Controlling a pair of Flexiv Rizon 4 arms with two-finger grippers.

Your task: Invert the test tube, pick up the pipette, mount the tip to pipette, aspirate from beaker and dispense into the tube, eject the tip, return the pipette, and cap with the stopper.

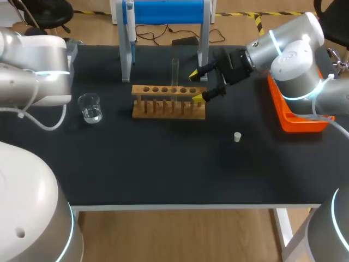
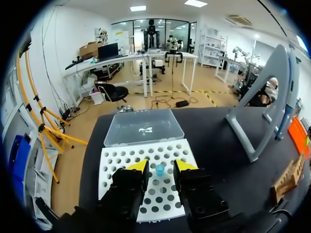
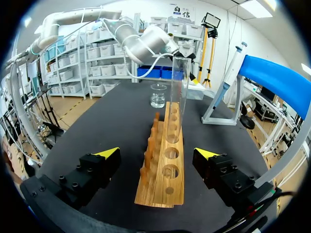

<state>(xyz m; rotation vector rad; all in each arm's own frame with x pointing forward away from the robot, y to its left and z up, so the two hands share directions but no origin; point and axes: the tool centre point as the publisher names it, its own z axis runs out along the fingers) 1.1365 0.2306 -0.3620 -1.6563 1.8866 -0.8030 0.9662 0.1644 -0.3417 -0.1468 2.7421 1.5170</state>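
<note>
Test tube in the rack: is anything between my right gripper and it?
Nothing visible blocks it. The open right gripper flanks the near end of the wooden rack; the test tube stands upright farther along it, with only empty holes between.

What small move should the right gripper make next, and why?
Probably lift the right gripper clear of the wooden rack and turn toward the pipette hanging on its stand: the test tube already stands upright in a hole, and the fingers are open, holding nothing.
</note>
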